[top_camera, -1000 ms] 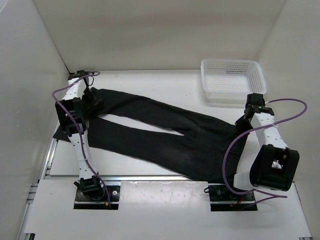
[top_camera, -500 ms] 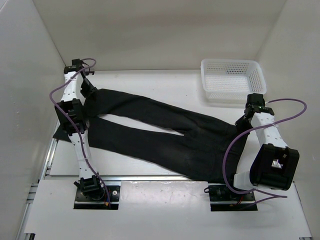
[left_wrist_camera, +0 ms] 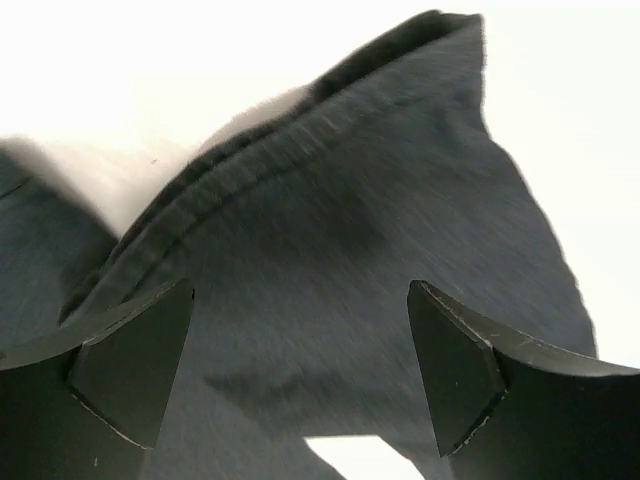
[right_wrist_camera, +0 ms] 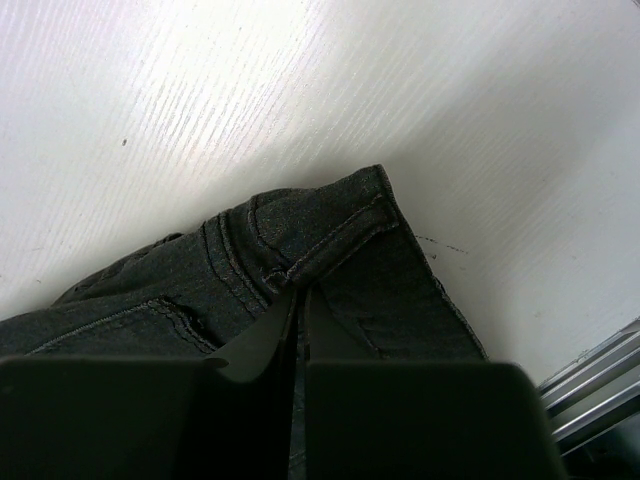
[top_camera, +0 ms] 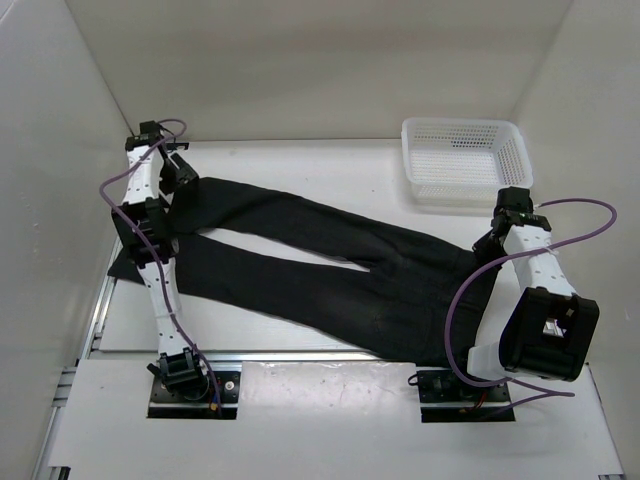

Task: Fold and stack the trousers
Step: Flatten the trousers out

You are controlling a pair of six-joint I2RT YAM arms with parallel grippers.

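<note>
The black trousers (top_camera: 340,270) lie spread across the table, legs pointing left and waist at the right. My left gripper (top_camera: 183,180) is at the hem of the far leg, open, with the dark fabric (left_wrist_camera: 340,230) between and under its spread fingers (left_wrist_camera: 130,360). My right gripper (top_camera: 488,240) is at the far corner of the waist. In the right wrist view it (right_wrist_camera: 298,300) is shut, pinching the stitched waistband corner (right_wrist_camera: 330,250).
A white mesh basket (top_camera: 465,160) stands at the back right, just beyond the right gripper. White walls enclose the table on the left, back and right. A metal rail (right_wrist_camera: 600,390) runs along the near edge.
My left gripper has moved a little toward the back of the table, along the far leg's hem. The right arm has hardly moved.
</note>
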